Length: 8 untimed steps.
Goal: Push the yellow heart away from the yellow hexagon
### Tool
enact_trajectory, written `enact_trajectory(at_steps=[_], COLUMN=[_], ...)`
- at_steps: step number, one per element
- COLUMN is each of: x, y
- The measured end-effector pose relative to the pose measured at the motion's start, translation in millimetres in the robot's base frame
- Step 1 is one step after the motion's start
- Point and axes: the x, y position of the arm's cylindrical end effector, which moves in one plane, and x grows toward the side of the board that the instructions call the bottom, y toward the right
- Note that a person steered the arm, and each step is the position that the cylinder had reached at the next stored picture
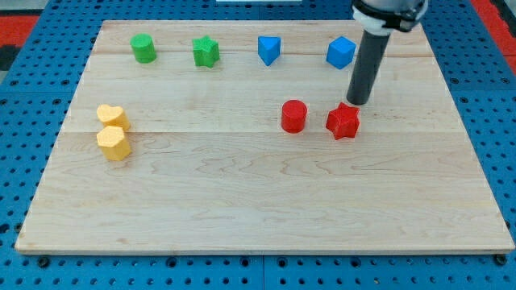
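Note:
The yellow heart [111,116] lies at the board's left, touching the yellow hexagon [114,143] just below it. My tip [358,103] is far to the right, just above the red star [343,121] and below the blue hexagon-like block [341,52]. The rod rises from the tip toward the view's top.
A red cylinder [293,116] sits left of the red star. Along the top edge are a green cylinder [143,48], a green star [206,52] and a blue wedge-shaped block [268,50]. The wooden board [258,201] rests on a blue pegboard.

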Motion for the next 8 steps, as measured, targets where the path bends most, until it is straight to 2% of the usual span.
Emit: enact_trajectory(at_steps=[1, 3, 4, 5, 6, 7, 8], x=[-8, -5, 30, 58, 90, 74, 52], y=[-81, -284, -361, -399, -384, -343, -339])
